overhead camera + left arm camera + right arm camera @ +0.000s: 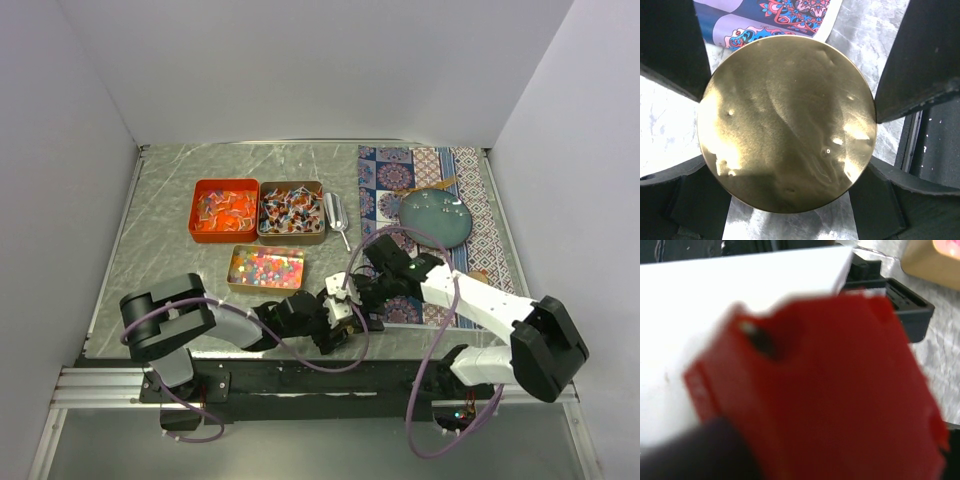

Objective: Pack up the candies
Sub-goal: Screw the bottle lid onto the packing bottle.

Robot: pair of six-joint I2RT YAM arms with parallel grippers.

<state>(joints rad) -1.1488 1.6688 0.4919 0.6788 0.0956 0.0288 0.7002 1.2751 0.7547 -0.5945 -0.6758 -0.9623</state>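
Gold disc point(786, 125) apparently gripped in left pincer point(789, 107)

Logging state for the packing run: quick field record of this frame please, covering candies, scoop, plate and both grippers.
candies: red-wrapped in orange tray, mixed in brown tray, beads in gold tray
scoop: right of brown tray
teal plate: on patterned mat
left gripper: closed on gold disc
right gripper: beside left gripper; state unclear, red object blurs its view

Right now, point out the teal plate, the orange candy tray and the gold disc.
teal plate point(437, 218): top external view, bare middle of the plate.
orange candy tray point(222, 237): top external view, its near wall.
gold disc point(785, 122): left wrist view, centre of its face.
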